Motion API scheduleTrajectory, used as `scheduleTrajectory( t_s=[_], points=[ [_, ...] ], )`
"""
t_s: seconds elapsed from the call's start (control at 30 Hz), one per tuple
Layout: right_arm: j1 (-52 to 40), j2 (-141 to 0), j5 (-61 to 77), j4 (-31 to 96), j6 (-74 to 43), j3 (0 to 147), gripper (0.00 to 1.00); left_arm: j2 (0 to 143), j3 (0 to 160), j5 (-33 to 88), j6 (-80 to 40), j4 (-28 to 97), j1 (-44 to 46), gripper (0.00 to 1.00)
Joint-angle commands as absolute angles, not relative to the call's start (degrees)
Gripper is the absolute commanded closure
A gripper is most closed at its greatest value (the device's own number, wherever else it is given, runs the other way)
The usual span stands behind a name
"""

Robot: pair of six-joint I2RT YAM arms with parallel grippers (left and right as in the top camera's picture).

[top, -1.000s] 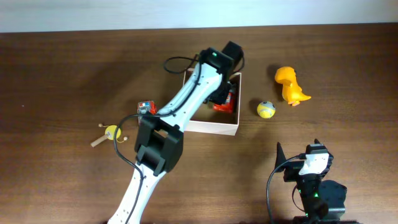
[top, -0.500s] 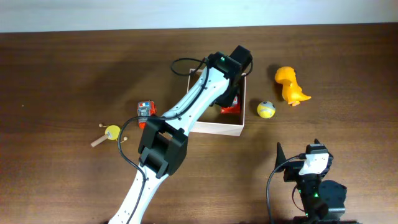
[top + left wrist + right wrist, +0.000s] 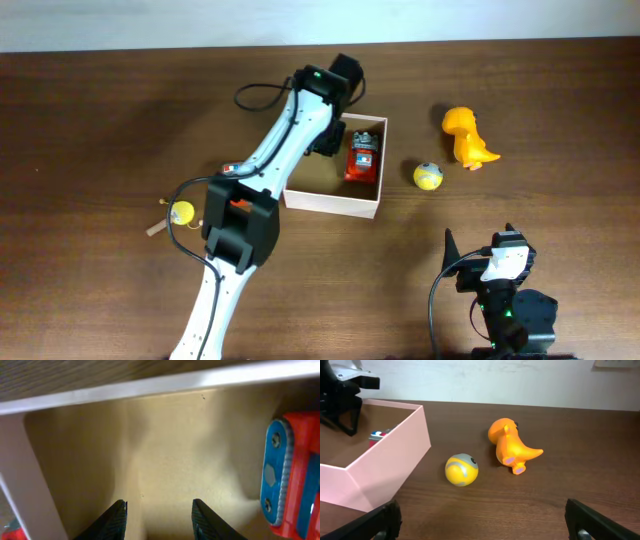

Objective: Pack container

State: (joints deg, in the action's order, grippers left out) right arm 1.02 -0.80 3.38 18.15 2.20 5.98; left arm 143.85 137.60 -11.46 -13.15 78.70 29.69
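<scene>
The container (image 3: 330, 203) is a shallow white-walled box with a tan inside, at the table's middle. A red and blue toy (image 3: 362, 157) lies in its right half. My left gripper (image 3: 325, 140) is inside the box's left half, open and empty. In the left wrist view its jaws (image 3: 159, 517) hang over the bare tan floor, with the white wall (image 3: 150, 385) ahead and the red and blue toy (image 3: 290, 485) to the right. My right gripper (image 3: 480, 245) is open and empty at the front right, apart from everything. The box wall (image 3: 385, 455) shows at the left of the right wrist view.
A yellow ball (image 3: 428, 176) (image 3: 462, 470) lies just right of the box. An orange dinosaur (image 3: 468, 138) (image 3: 512, 446) lies beyond it. A yellow toy on a wooden stick (image 3: 178, 214) lies at the left. A small red item (image 3: 232, 168) is mostly hidden by the left arm.
My left gripper has swung from the box's right side to its left half, uncovering the red and blue toy. The box has shifted a little. The right arm has not moved.
</scene>
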Motion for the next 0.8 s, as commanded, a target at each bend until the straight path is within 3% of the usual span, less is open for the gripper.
scheduleTrajectory(
  t_s=[0.0, 0.77],
  points=[
    [0.75, -0.21, 4.1, 18.17, 2.57, 5.56, 0.01, 144.2, 138.98, -12.27, -13.67, 79.4, 29.34, 0.56],
    [0.75, -0.21, 4.1, 18.17, 2.57, 5.56, 0.01, 144.2, 138.98, -8.19, -32.14, 87.83, 29.3, 0.55]
  ],
)
